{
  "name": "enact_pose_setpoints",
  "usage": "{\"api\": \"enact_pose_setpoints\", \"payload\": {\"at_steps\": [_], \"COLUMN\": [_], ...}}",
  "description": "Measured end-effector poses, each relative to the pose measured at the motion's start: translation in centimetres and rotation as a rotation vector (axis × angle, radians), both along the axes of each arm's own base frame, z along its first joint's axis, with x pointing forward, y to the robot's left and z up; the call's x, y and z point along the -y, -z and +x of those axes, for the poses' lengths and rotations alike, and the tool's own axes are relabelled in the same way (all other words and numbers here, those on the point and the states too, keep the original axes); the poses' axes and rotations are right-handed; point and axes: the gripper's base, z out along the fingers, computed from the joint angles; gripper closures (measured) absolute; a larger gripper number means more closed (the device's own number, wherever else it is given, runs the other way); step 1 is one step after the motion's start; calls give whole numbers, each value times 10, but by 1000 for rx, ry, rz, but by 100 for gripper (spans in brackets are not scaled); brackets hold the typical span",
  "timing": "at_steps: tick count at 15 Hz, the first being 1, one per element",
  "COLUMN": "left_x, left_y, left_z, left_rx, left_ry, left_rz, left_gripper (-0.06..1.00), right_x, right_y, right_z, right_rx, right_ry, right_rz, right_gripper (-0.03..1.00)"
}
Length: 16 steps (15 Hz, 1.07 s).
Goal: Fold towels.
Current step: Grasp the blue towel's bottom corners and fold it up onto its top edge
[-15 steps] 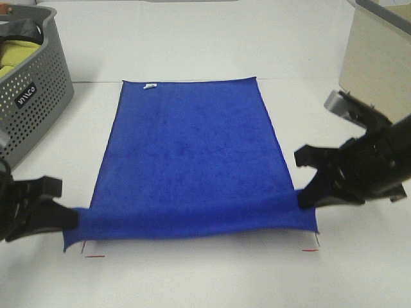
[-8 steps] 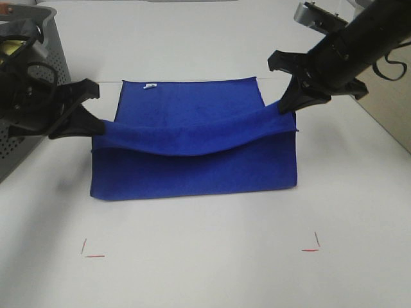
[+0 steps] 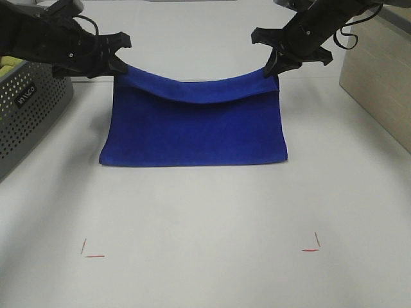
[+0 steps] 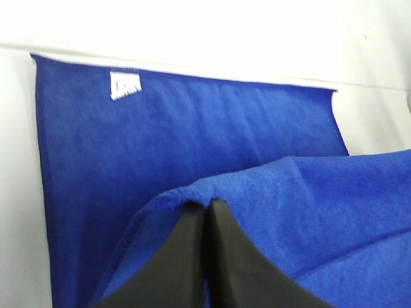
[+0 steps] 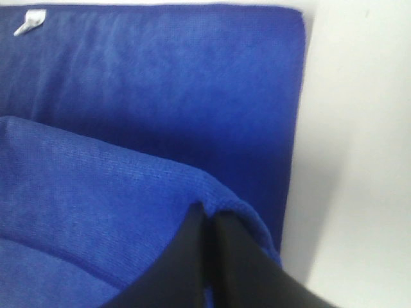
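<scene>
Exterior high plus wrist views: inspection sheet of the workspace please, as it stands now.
Surface: white table, red corner marks near the front edge.
Job's things: blue towel half folded, carried edge held up, sagging mid-span, short of the far edge; white tag on the lower layer.
Clutter: grey basket at left, yellow-green cloth inside.
Grippers: left gripper and right gripper, jaws shut on the towel's corners.
Cables: black cable looping off the right arm.
Surroundings: beige panel at right.

The grey basket [image 3: 46,110] carries a small dark label [image 3: 17,97] with white lettering, too blurred to read. The white tag [image 4: 124,85] on the blue towel [image 4: 212,141] shows no legible print.
</scene>
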Motion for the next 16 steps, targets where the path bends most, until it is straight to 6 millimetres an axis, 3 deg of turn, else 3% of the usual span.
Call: {"api": "enact_pose_setpoints", "payload": {"at_steps": [1,2,3,4,5,9,11,13,14,16], "left_x": [0,0,0,0,0,0,0,1,1,5], "left_y": [6,6,14,14,27,59,61,60,58,51], "left_z": [12,12,35,35,53,72,74,73,72,68], "left_rx": [20,20,67,67,96,101,107,114,118,108], "left_ry": [-16,-16,-46,-46,-74,-94,-85,-45,-15,63], "left_rz": [10,10,25,25,37,54,70,108,129,149], "left_gripper": [94,94,94,94,94,91,69,36,28,24], "right_x": [0,0,-2,-2,-3,-2,-2,-2,-2,-3], "right_y": [4,4,26,26,44,72,71,71,67,52], "right_z": [13,13,33,33,47,55,56,55,53,47], "right_rx": [30,30,65,65,120,148,155,144,126,92], "right_ry": [2,2,4,4,24,52,54,49,36,13], "right_rz": [3,3,8,8,10,1,0,1,-4,-7], "right_gripper": [97,97,97,97,97,97,81,47,33,25]}}
